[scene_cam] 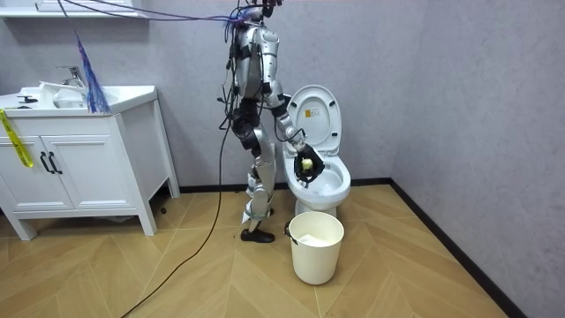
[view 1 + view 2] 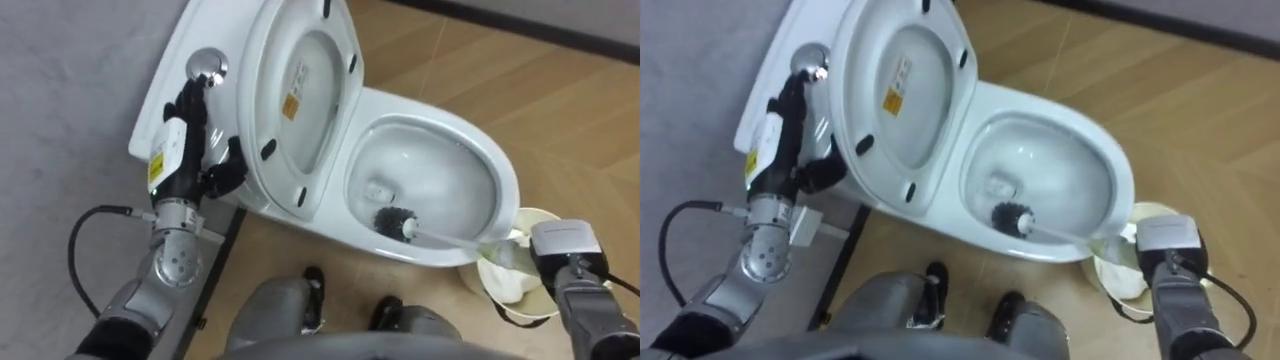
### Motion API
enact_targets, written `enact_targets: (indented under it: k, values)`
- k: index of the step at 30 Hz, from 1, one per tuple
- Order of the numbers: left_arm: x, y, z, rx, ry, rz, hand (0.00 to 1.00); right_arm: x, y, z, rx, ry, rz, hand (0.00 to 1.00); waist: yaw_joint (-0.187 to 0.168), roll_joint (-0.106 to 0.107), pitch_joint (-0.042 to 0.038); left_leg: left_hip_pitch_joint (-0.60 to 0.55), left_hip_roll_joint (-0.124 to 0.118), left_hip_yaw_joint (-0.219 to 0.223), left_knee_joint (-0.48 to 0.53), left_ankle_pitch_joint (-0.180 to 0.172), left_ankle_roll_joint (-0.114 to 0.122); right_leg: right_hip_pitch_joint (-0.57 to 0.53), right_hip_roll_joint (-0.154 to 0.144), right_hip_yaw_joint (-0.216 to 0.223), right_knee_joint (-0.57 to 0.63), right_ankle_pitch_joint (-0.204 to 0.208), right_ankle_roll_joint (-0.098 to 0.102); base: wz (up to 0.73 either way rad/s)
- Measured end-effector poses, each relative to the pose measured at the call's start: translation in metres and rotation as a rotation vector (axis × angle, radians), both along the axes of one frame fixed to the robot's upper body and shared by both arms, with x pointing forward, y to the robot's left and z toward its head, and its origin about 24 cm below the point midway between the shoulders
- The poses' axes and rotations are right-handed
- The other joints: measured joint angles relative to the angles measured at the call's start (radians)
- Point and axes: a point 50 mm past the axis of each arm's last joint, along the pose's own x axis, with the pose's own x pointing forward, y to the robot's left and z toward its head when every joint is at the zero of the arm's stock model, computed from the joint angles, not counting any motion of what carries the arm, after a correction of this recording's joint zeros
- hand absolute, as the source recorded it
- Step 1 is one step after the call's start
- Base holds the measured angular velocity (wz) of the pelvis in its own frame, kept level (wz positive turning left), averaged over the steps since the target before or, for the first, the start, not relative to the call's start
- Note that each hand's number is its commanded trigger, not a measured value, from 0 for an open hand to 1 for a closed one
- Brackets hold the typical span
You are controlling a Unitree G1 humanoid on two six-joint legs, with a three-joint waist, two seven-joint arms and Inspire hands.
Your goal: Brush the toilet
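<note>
- Left eye view: toilet (image 2: 500, 185) with its lid (image 2: 300, 90) raised. The toilet brush (image 2: 397, 222) has its dark head inside the bowl, against the near wall. Its pale handle runs out over the rim to the lower right. Judged: scrubbing is under way, and the far wall and rim are yet to be covered.
- Left eye view: left hand (image 2: 185, 125) on the cistern (image 2: 160, 110), holding nothing. Its fingers are straight, with the tips at or just short of the flush button (image 2: 207, 63) and the thumb spread aside. Flushing is judged the step at hand.
- Room view: the robot stands on the room view's left of the toilet. Its right hand (image 1: 306, 165) is over the bowl, fingers curled round the brush's yellow-green grip.
- Room view: bucket (image 1: 316, 247) on the floor just in front of the toilet and near the robot's feet, a likely obstacle. White desk (image 1: 79, 97) with a basin, well apart.
- Right eye view: the brush head lies just beside the outlet (image 2: 998, 186). The bucket sits under the handle and may limit low sweeps.
</note>
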Motion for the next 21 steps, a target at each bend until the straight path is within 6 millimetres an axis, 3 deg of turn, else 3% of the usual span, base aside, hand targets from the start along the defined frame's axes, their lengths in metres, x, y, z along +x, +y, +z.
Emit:
enact_targets:
  k: [4, 6, 11, 16, 21]
  values:
    - [-0.023, 0.012, -0.01, 0.004, 0.059, 0.062, 0.0, -0.028, 0.013, -0.014, 0.047, 0.074, -0.069, 1.0, 0.005, -0.026, -0.0157, 0.096, 0.003, -0.017, -0.04, 0.002, -0.005, 0.116, 0.024, -0.006, -0.089, 0.005, -0.003, 0.0]
    - [-0.031, 0.017, -0.013, -0.001, 0.079, 0.094, 0.0, -0.035, 0.019, -0.019, 0.071, 0.096, -0.104, 1.0, 0.006, -0.03, -0.0182, 0.135, 0.004, -0.04, -0.048, -0.003, -0.013, 0.169, 0.034, -0.012, -0.125, 0.006, -0.004, 0.0]
    - [-0.05, 0.024, -0.018, -0.027, 0.107, 0.179, 0.0, -0.049, 0.027, -0.025, 0.128, 0.146, -0.163, 1.0, 0.006, -0.032, -0.0189, 0.227, 0.003, -0.108, -0.108, -0.009, -0.028, 0.28, 0.054, -0.041, -0.184, 0.006, -0.005, 0.08]
    - [-0.059, 0.024, -0.02, -0.061, 0.098, 0.252, 0.0, -0.053, 0.04, -0.031, 0.187, 0.166, -0.186, 1.0, 0.02, -0.044, -0.0177, 0.3, 0.009, -0.126, -0.185, 0.006, -0.051, 0.329, 0.062, -0.061, -0.192, 0.006, -0.005, 0.09]
    - [-0.06, 0.024, -0.019, -0.199, 0.067, 0.388, 0.0, -0.058, 0.05, -0.037, 0.27, 0.174, -0.239, 1.0, 0.034, -0.055, -0.0139, 0.347, 0.004, -0.165, -0.218, 0.008, -0.054, 0.389, 0.065, -0.096, -0.223, 0.006, -0.004, 0.21]
